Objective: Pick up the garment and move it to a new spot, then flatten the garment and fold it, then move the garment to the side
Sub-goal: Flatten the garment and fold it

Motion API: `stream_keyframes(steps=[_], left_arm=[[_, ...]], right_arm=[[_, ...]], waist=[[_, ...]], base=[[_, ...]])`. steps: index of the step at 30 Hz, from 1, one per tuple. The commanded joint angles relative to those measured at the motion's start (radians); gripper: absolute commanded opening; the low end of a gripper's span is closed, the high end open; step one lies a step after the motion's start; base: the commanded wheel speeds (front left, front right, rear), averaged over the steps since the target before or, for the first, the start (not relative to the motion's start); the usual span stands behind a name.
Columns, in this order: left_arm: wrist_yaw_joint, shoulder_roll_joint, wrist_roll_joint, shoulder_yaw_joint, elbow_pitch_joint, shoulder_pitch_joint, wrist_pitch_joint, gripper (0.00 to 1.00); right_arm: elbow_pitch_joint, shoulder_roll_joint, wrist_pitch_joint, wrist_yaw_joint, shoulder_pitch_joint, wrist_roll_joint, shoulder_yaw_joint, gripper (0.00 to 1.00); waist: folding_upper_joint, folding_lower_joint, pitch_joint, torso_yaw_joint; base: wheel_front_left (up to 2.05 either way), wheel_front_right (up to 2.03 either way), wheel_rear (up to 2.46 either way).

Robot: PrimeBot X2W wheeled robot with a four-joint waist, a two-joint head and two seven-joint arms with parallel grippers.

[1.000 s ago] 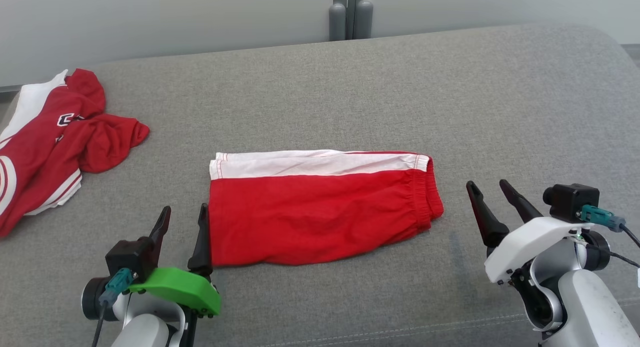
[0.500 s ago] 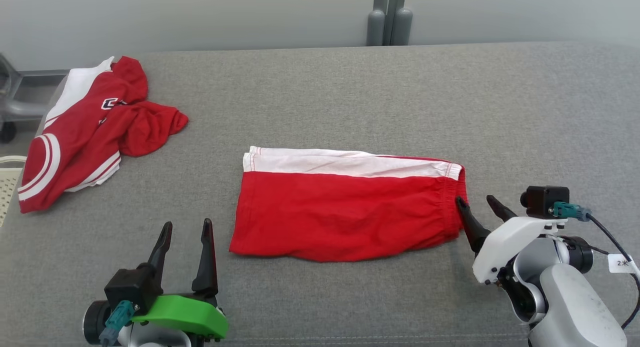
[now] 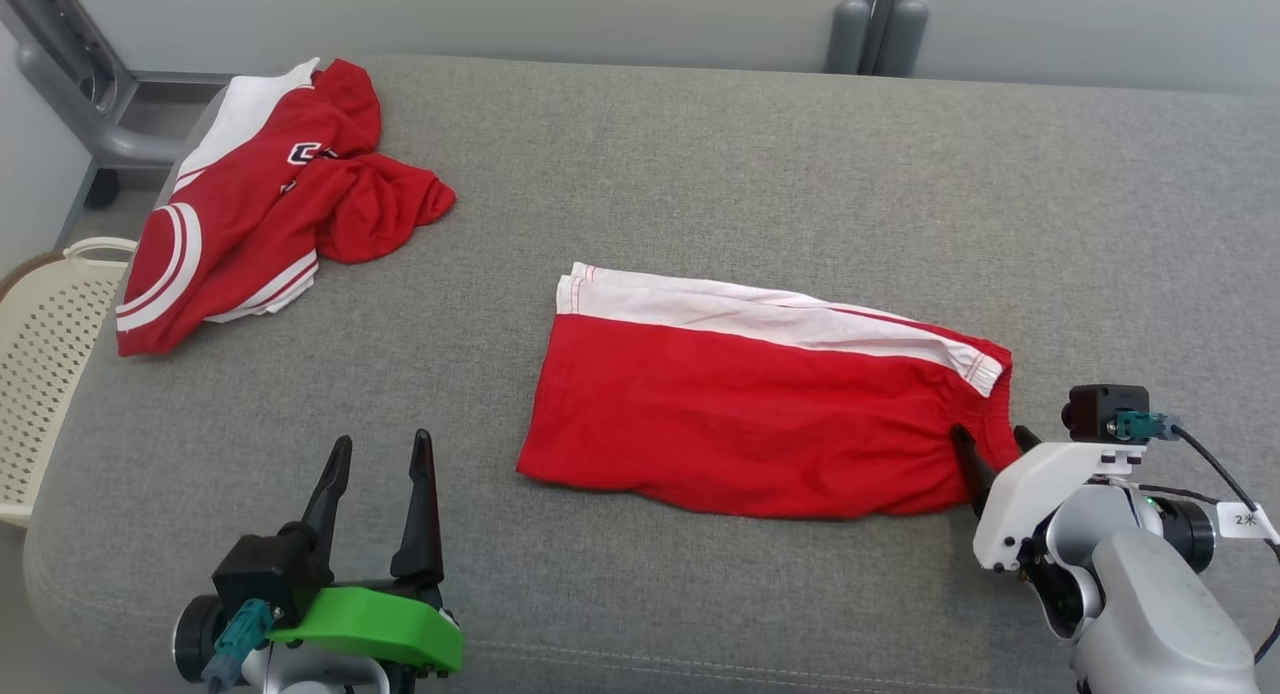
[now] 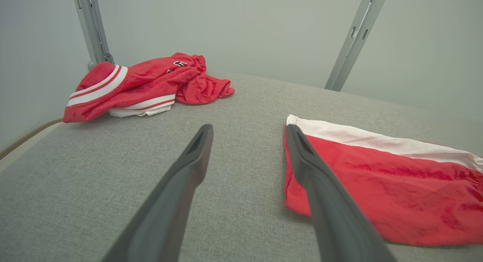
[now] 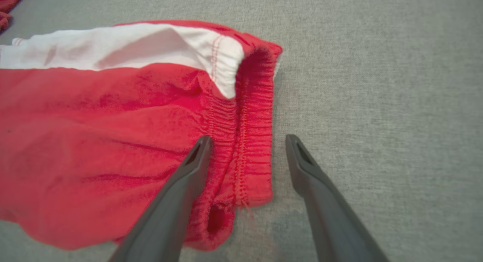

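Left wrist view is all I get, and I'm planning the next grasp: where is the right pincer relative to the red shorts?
Observer: The right pincer straddles the elastic waistband of the red shorts, one finger over fabric, the other over the bare grey cushion.
Operator: Is it shut on the cloth?
Observer: No, its jaws stand open; nothing is gripped.
Operator: My own finger overlaps the hem here. Is it really above it?
Observer: From the head view, the left pincer stands apart, left of the hem.
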Motion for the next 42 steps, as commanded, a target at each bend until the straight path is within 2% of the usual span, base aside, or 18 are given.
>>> stream_keyframes(steps=[1, 10, 11, 12, 13, 14, 21, 28, 37, 42], left_arm=[[-0.005, 0.0, 0.008, 0.007, -0.003, 0.006, -0.002, 1.0], [-0.013, -0.014, 0.029, 0.019, -0.008, 0.0, -0.002, 1.0], [-0.013, -0.015, 0.033, 0.02, -0.01, -0.001, -0.002, 1.0], [-0.014, -0.015, 0.039, 0.021, -0.014, 0.0, -0.002, 1.0], [-0.015, -0.015, 0.041, 0.022, -0.016, 0.0, -0.002, 1.0], [-0.015, -0.015, 0.043, 0.023, -0.017, 0.001, -0.002, 1.0], [-0.02, -0.013, 0.048, 0.024, -0.02, 0.006, -0.002, 1.0], [-0.024, -0.012, 0.046, 0.014, -0.018, 0.005, -0.002, 1.0], [-0.028, -0.016, 0.051, -0.007, -0.034, 0.001, 0.003, 1.0], [-0.029, -0.013, 0.05, -0.016, -0.039, 0.001, 0.01, 1.0]], right_arm=[[0.013, 0.004, -0.001, 0.0, -0.01, 0.012, -0.006, 1.0], [0.1, 0.033, 0.012, 0.0, -0.03, 0.144, -0.029, 1.0], [0.103, 0.034, 0.009, 0.0, -0.032, 0.158, -0.027, 0.85], [0.102, 0.037, 0.001, 0.0, -0.037, 0.191, -0.022, 0.35], [0.1, 0.037, 0.0, 0.0, -0.039, 0.207, -0.017, 0.2], [0.097, 0.034, 0.002, 0.0, -0.04, 0.222, -0.013, 0.0], [0.046, 0.003, 0.048, 0.0, -0.061, 0.36, 0.016, 0.0], [-0.023, -0.09, 0.143, 0.0, -0.071, 0.466, 0.031, 0.0], [-0.022, -0.222, 0.231, 0.0, -0.081, 0.446, -0.024, 0.0], [-0.003, -0.242, 0.254, 0.0, -0.108, 0.405, -0.082, 0.0]], waist=[[0.0, 0.0, 0.009, 0.012], [0.0, 0.0, 0.016, 0.027], [0.0, 0.0, 0.016, 0.027], [0.0, 0.0, 0.015, 0.026], [0.0, 0.0, 0.014, 0.025], [0.0, 0.0, 0.014, 0.024], [0.0, 0.0, 0.011, -0.004], [0.0, 0.0, 0.005, -0.046], [0.0, 0.0, 0.0, -0.088], [0.0, 0.0, 0.001, -0.105]], base=[[0.0, 0.0, 0.0], [0.0, 0.0, 0.0], [0.0, 0.0, 0.0], [0.0, 0.0, 0.0], [0.0, 0.0, 0.0], [0.0, 0.0, 0.0], [0.0, 0.0, 0.0], [0.0, 0.0, 0.0], [0.0, 0.0, 0.0], [0.0, 0.0, 0.0]])
